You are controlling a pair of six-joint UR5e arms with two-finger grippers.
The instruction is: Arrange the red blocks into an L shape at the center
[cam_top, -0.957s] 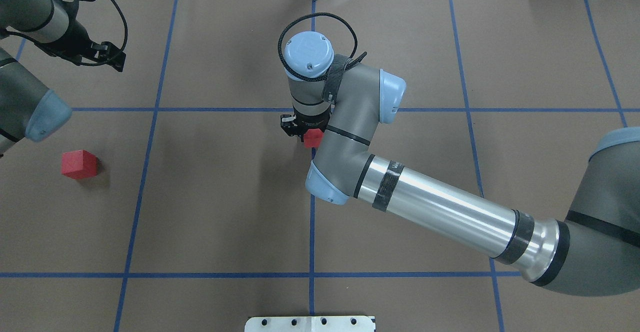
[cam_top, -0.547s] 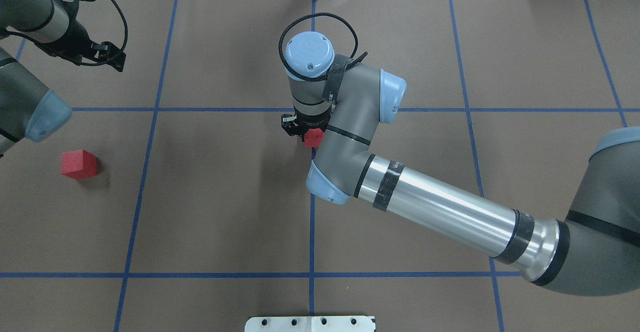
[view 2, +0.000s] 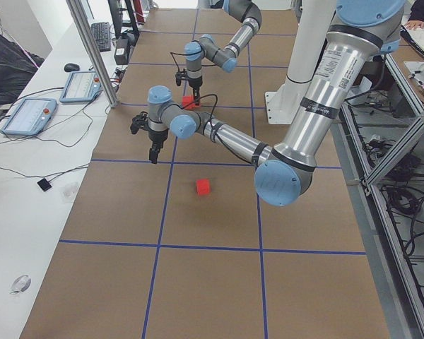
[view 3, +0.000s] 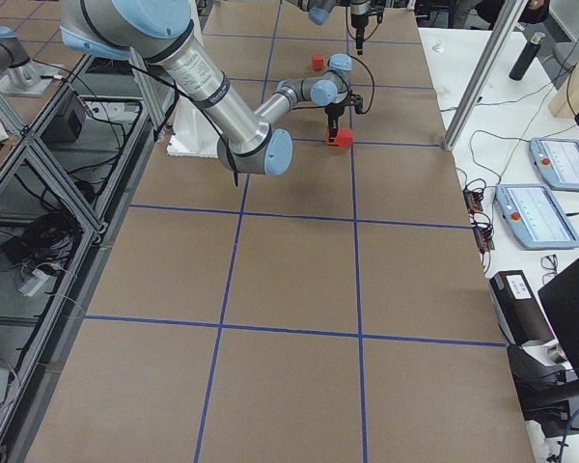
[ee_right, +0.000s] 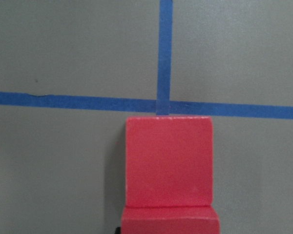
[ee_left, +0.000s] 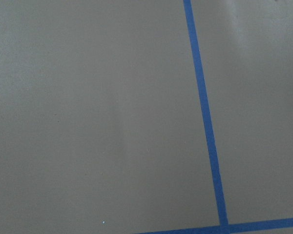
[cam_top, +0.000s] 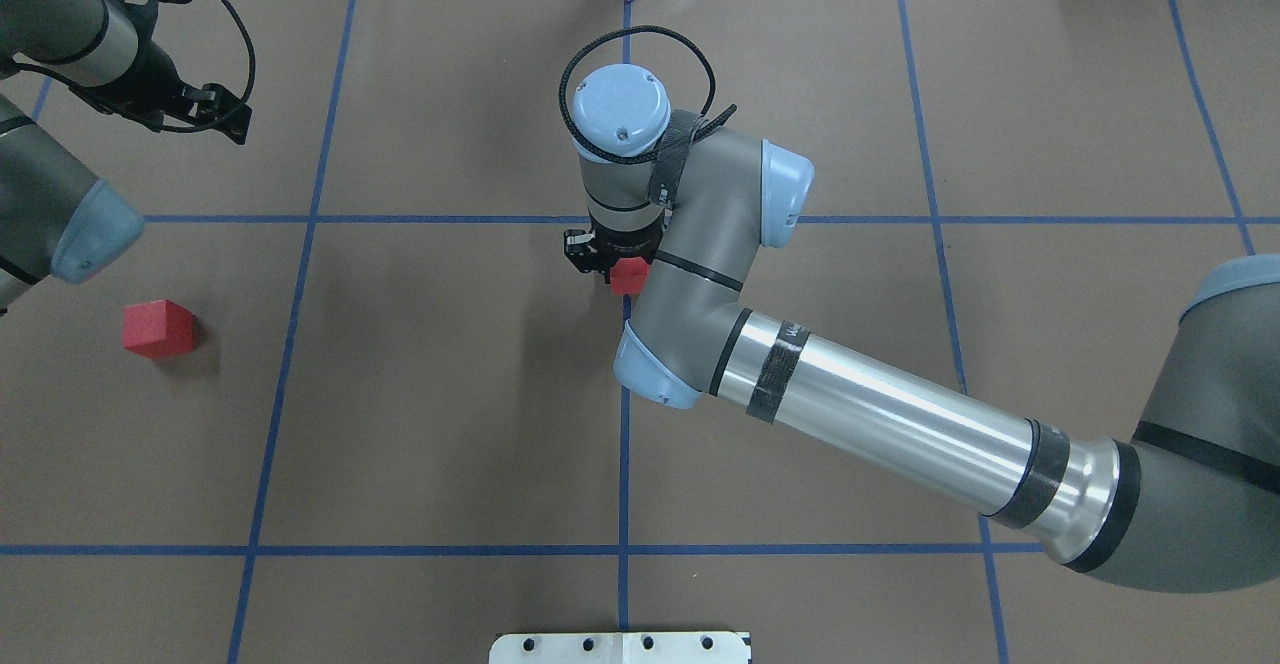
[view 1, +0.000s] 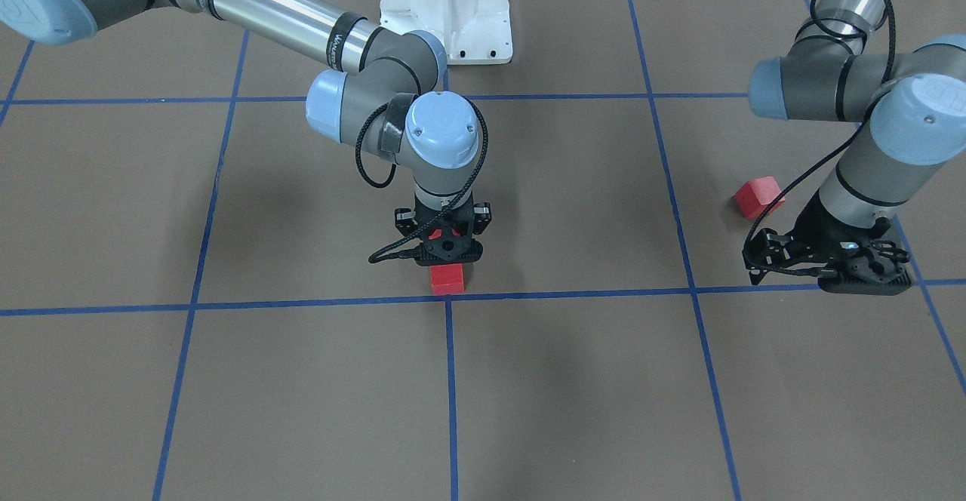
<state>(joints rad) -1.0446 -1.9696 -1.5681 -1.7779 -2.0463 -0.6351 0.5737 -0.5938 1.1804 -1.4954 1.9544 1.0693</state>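
Observation:
Two red blocks sit in line at the center crossing (ee_right: 164,105): one red block (ee_right: 168,163) (view 1: 447,278) rests on the paper just on the robot's side of the crossing. The second red block (ee_right: 170,222) (cam_top: 627,276) touches its near face, under my right gripper (view 1: 445,259), which points straight down and is shut on it; the fingers are hidden by the camera mount. Another red block (cam_top: 157,329) (view 1: 758,197) lies alone on the robot's left. My left gripper (cam_top: 225,119) hovers beyond that block over bare paper; I cannot tell whether it is open.
The brown paper (cam_top: 450,394) carries a grid of blue tape lines. The robot's white base plate (view 1: 445,10) stands at the robot's edge. The right arm's forearm (cam_top: 880,424) stretches over the right half of the table. Tablets and cables (view 2: 28,113) lie off the far edge.
The right wrist and the red block under it have shifted a few pixels to the right together. The left arm and the lone block have not moved.

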